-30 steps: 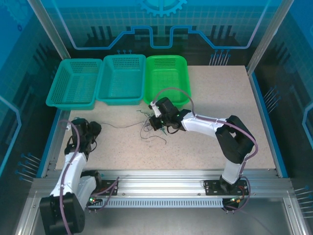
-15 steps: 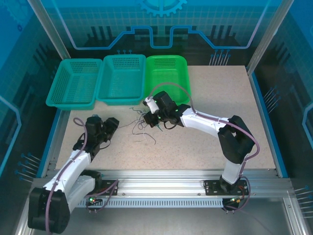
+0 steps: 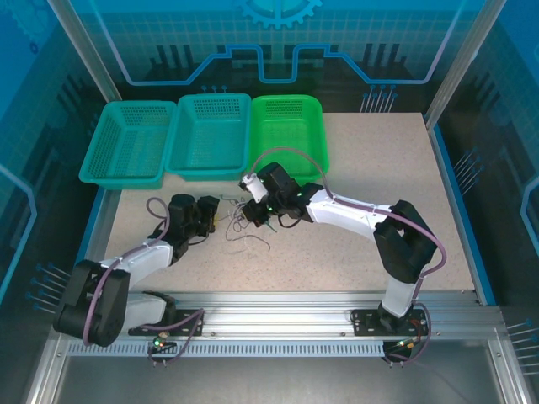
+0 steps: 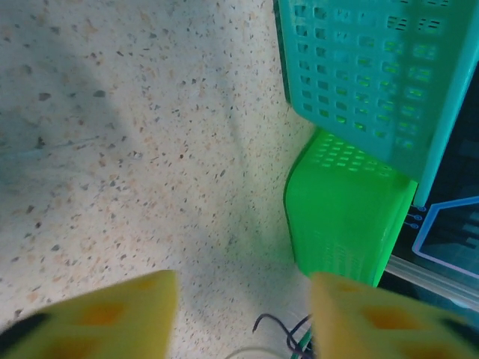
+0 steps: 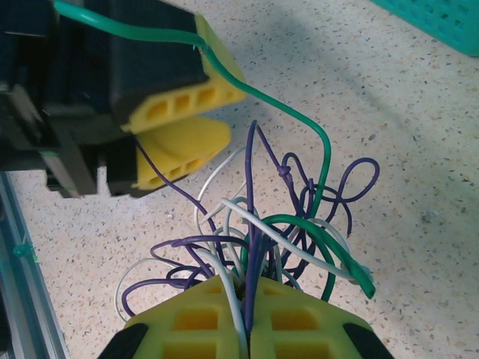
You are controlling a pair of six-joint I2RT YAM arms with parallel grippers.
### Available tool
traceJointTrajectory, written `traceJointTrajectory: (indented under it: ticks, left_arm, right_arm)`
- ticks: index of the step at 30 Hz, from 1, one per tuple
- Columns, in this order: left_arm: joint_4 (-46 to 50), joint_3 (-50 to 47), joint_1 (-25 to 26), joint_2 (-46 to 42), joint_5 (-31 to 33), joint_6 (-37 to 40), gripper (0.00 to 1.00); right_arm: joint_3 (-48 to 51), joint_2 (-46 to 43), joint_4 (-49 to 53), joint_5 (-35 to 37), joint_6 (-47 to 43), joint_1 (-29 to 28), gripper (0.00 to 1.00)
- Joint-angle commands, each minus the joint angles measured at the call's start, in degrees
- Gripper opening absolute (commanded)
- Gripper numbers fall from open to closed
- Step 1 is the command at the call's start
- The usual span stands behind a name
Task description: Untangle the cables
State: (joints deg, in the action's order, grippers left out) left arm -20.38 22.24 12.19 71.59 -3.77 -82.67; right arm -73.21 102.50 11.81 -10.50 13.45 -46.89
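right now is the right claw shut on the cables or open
Shut on the cables: in the right wrist view the right claw has its yellow fingers meeting, with purple and white wires pinched in the seam.

Wide open tabletop [image 3: 379,177] to the right of the green basket [image 3: 286,139]. Just before its front-left corner it's tight: cables [image 3: 240,223] bunched between left end effector [image 4: 241,284] and right end effector [image 5: 247,295]. Teal baskets [image 3: 209,135] block its left.
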Motion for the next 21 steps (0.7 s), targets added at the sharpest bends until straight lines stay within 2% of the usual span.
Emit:
traceJointTrajectory:
  ticks: [1, 4, 6, 9, 12, 15, 19, 21]
  left_arm:
    - [-5.93, 0.96, 0.16, -0.24, 0.14, -0.19, 0.00]
    - [0.51, 1.01, -1.22, -6.39, 3.78, 3.75, 0.00]
    - [8.67, 1.51, -4.33, -12.43, 6.01, 7.08, 0.00]
    - [20.64, 1.64, -13.19, -22.86, 7.51, 11.94, 0.00]
    - [26.05, 1.39, -19.75, -29.96, 6.61, 15.43, 0.00]
    - [26.76, 2.69, -20.28, -29.87, 3.66, 18.17, 0.00]
    - [21.51, 3.15, -19.97, -24.21, -3.34, 20.21, 0.00]
    - [20.69, 3.94, -19.39, -22.43, -5.11, 22.62, 0.00]
  right_arm:
    - [-1.20, 0.24, 1.36, 2.69, 0.69, -0.74, 0.01]
    - [1.39, -0.30, 2.98, 11.30, 5.25, 0.71, 0.01]
    - [6.26, -2.22, 2.42, 13.46, 8.65, 3.06, 0.01]
    - [15.09, -6.14, -1.33, 11.77, 13.76, 7.37, 0.04]
    - [19.70, -7.53, -2.41, 10.86, 14.98, 9.10, 0.12]
    - [19.78, -5.93, -0.70, 10.11, 14.76, 8.71, 0.15]
    - [17.95, -3.26, -0.82, 6.48, 13.15, 5.80, 0.16]
    - [16.80, -3.37, 0.04, 5.94, 11.75, 4.48, 0.27]
